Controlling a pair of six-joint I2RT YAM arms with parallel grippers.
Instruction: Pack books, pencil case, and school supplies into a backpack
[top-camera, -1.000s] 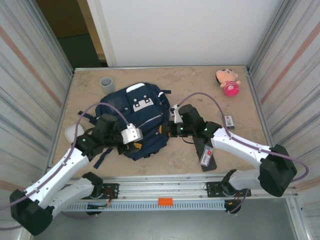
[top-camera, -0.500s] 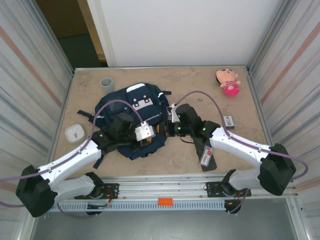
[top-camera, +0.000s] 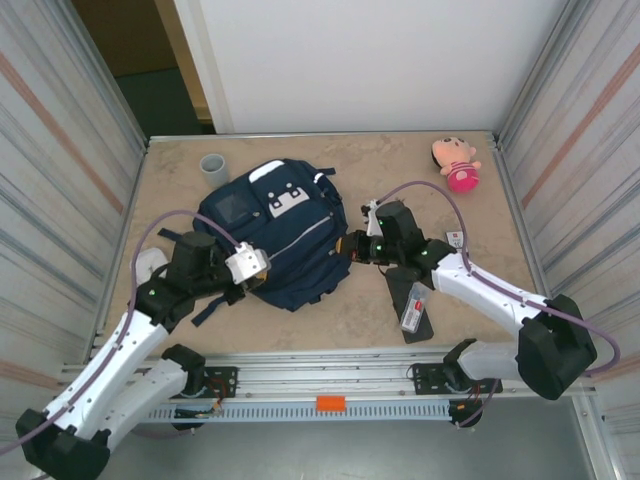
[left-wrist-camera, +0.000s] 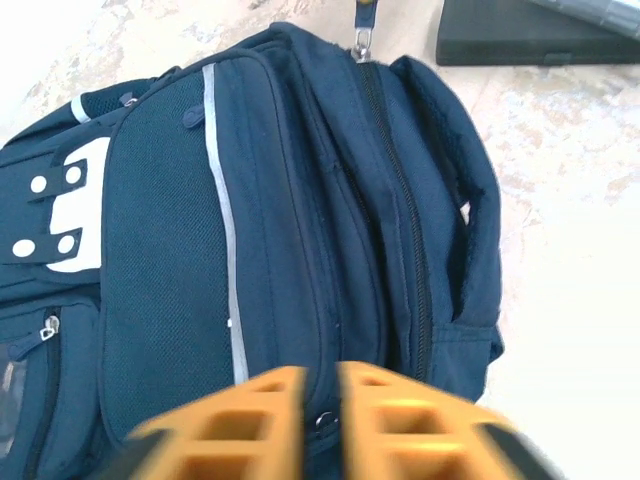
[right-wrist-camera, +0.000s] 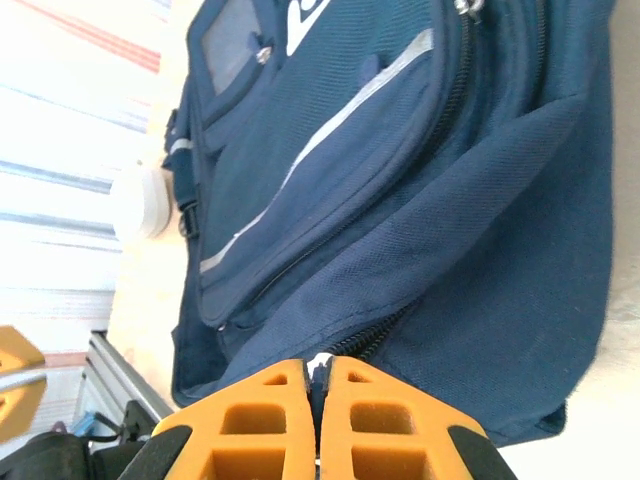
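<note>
The navy backpack (top-camera: 280, 230) lies face up mid-table, with white patches and a light zip line. My left gripper (top-camera: 262, 281) is at its near-left edge; in the left wrist view its fingertips (left-wrist-camera: 320, 385) are closed to a narrow gap on a fold of the backpack (left-wrist-camera: 300, 220) by a small zip ring. My right gripper (top-camera: 348, 247) is at the bag's right side, shut on a whitish zip pull (right-wrist-camera: 320, 362) at the end of the main zip. The black pencil case (top-camera: 408, 298) lies right of the bag with the red-marked whitish packet (top-camera: 412, 314) on it. The book is out of view.
A grey cup (top-camera: 213, 167) stands at the back left and a pink doll (top-camera: 456, 163) at the back right. A white square object (top-camera: 146, 266) lies partly under my left arm. A small white card (top-camera: 457, 241) lies by my right arm. Corrugated walls flank the table.
The backpack has shifted slightly toward the back and flattened out. My left arm has drawn back to the left, and my right gripper has moved right along the bag's side.
</note>
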